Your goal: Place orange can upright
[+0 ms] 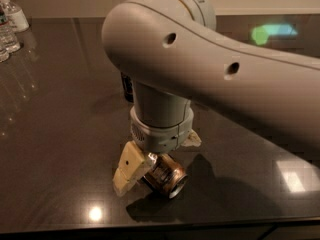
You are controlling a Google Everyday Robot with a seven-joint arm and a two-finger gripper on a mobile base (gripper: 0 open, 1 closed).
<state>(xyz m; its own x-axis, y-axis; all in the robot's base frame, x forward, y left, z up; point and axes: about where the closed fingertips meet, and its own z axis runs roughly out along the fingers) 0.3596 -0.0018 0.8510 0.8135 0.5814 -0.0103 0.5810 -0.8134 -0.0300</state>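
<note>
In the camera view, I saw the gripper (159, 165) at the lower centre of the frame, just over the dark table (60, 134). Its two fingers were open on either side of the orange can (167, 176). The can lay on its side between them, its long axis roughly level and one round end pointing toward the lower right. A dark can (127, 86) stood behind the arm (210, 79).

Place: likely office kitchenette | dark glossy counter (60, 134), water bottles (10, 29) | gripper (157, 165) low over counter
</note>
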